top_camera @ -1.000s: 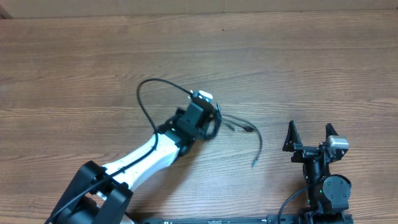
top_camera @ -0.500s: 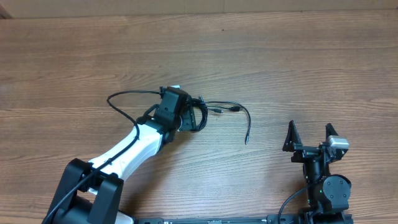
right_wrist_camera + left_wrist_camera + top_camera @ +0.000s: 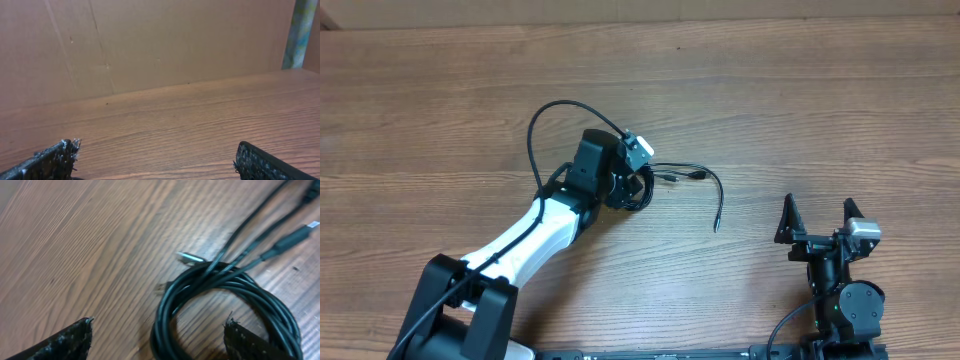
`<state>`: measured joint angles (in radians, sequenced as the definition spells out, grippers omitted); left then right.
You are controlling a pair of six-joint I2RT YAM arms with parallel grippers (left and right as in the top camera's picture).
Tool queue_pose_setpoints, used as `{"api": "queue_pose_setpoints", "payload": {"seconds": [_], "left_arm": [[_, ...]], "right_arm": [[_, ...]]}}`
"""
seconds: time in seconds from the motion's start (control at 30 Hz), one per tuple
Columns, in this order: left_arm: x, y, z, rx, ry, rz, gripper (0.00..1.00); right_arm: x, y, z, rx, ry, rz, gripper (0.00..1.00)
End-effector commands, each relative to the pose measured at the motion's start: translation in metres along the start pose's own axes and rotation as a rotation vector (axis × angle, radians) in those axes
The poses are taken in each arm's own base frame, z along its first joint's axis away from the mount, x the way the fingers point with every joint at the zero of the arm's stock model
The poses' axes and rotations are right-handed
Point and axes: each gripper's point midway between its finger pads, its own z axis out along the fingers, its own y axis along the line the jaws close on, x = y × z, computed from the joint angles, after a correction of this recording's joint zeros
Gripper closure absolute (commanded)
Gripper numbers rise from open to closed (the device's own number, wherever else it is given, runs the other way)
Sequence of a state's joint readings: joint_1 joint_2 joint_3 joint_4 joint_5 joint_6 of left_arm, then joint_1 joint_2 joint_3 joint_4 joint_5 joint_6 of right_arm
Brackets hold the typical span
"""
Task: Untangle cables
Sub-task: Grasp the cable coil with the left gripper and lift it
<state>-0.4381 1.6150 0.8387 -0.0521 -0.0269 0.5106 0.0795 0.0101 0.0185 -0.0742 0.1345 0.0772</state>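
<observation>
The cables [image 3: 685,176] lie on the wooden table [image 3: 800,90] as a small black coil with loose ends running right, one end curving down to a plug [image 3: 716,226]. My left gripper [image 3: 634,188] hovers right over the coil, open and holding nothing. In the left wrist view the coil [image 3: 225,300] lies between and ahead of the spread fingers [image 3: 60,342], with a silver plug tip [image 3: 190,257] and a black connector [image 3: 295,236] beyond it. My right gripper [image 3: 817,215] stands open at the front right, well away from the cables; its wrist view shows open fingers [image 3: 50,162] and only bare table.
The left arm's own thicker black wire [image 3: 545,115] arcs up behind its wrist. A cardboard wall [image 3: 150,40] stands along the table's far edge.
My left gripper dragged the cables left and slightly away, then opened and let go of them. The cables now lie still. The right arm has not moved.
</observation>
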Motion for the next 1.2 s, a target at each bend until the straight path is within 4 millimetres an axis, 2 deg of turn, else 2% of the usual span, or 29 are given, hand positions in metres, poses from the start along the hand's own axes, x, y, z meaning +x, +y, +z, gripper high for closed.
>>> {"api": "queue_pose_setpoints", "payload": {"seconds": [0.0,0.07,0.1,0.17,0.27,0.33,0.37,0.47,0.5,0.6,0.77,0.83,0.9,0.97,1.0,1.03,1.1,1.13,1.17], "left_arm": [[-0.001,-0.019,0.012,0.106,-0.026,0.121,0.21],[0.015,-0.027,0.026,0.134,0.022,0.119,0.22],[0.026,-0.032,0.035,0.148,0.053,0.117,0.25],[0.033,-0.033,0.043,0.143,0.072,0.117,0.34],[0.031,-0.028,0.047,0.115,0.070,0.065,0.57],[0.030,-0.026,0.047,0.101,0.072,0.014,0.89],[0.032,-0.024,0.047,0.089,0.080,-0.027,0.96],[0.035,-0.019,0.046,0.051,0.107,-0.190,0.96],[0.033,-0.020,0.044,0.053,0.103,-0.321,0.96],[0.024,-0.023,0.037,0.058,0.087,-0.496,0.96],[0.008,-0.020,0.011,0.064,0.067,-0.884,0.96],[0.012,-0.021,0.002,0.059,0.099,-1.014,0.96],[0.028,-0.030,-0.011,0.039,0.197,-1.230,0.96],[0.043,-0.041,-0.015,0.020,0.285,-1.388,0.96],[0.046,-0.046,-0.016,0.027,0.316,-1.428,0.91],[0.046,-0.051,-0.017,0.050,0.332,-1.436,0.78],[0.044,-0.055,-0.018,0.089,0.331,-1.343,0.21],[0.043,-0.055,-0.018,0.115,0.314,-1.213,0.00],[0.042,-0.054,-0.018,0.127,0.307,-1.156,0.00]], "right_arm": [[0.003,0.002,0.000,-0.010,0.000,-0.003,0.00],[0.003,0.002,0.000,-0.010,0.000,-0.003,0.00],[0.003,0.002,0.000,-0.010,0.000,-0.003,0.00],[0.003,0.002,0.000,-0.010,0.000,-0.003,0.00],[0.003,0.002,0.000,-0.010,0.000,-0.003,0.00],[0.003,0.002,0.000,-0.010,0.000,-0.003,0.00],[0.003,0.002,0.000,-0.010,0.000,-0.003,0.00],[0.003,0.002,0.000,-0.010,0.000,-0.003,0.00],[0.003,0.002,0.000,-0.010,0.000,-0.003,0.00],[0.003,0.002,0.000,-0.010,0.000,-0.003,0.00],[0.003,0.002,0.000,-0.010,0.000,-0.003,0.00],[0.003,0.002,0.000,-0.010,0.000,-0.003,0.00],[0.003,0.002,0.000,-0.010,0.000,-0.003,0.00],[0.003,0.002,0.000,-0.010,0.000,-0.003,0.00],[0.003,0.002,0.000,-0.010,0.000,-0.003,0.00],[0.003,0.002,0.000,-0.010,0.000,-0.003,0.00],[0.003,0.002,0.000,-0.010,0.000,-0.003,0.00],[0.003,0.002,0.000,-0.010,0.000,-0.003,0.00],[0.003,0.002,0.000,-0.010,0.000,-0.003,0.00]]}}
